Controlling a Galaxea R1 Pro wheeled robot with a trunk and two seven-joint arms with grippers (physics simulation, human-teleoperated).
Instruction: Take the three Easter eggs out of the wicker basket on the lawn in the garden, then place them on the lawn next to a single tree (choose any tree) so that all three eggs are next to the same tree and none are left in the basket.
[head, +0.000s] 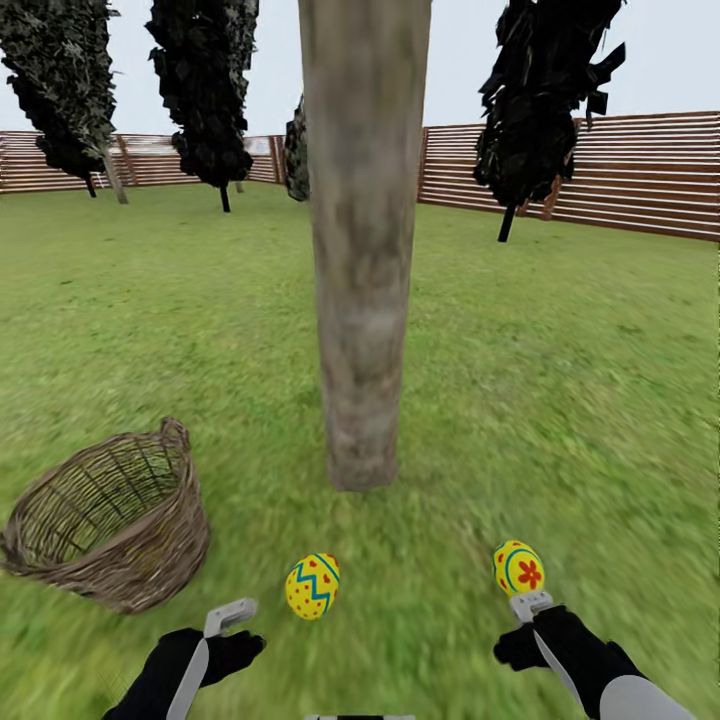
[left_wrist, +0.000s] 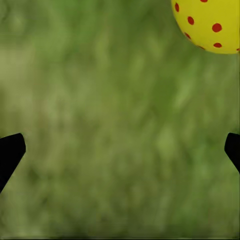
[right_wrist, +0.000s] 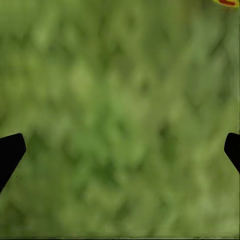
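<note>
The jaws of the left gripper (head: 232, 615) stood released over bare grass, its dark fingertips (left_wrist: 11, 152) far apart at the two sides of the left wrist view with nothing between them. The jaws of the right gripper (head: 530, 603) were also spread wide, one fingertip (right_wrist: 10, 152) at each side of the right wrist view, holding nothing; in the head view one Easter egg (head: 518, 567) lay on the lawn (head: 580, 400) just past its tip. A second egg (head: 312, 585) lay between the two grippers, near the left one, and its red-dotted end (left_wrist: 210, 22) showed at a corner of the left wrist view. The wicker basket (head: 105, 515) sat tilted beside the left arm, its mouth open; I could not tell if anything was inside. The tree (head: 360, 260) rose just beyond the two eggs. Around it the grass was open on both sides, up to a wooden fence (head: 600, 170) and dark narrow trees (head: 205, 90) far behind.
</note>
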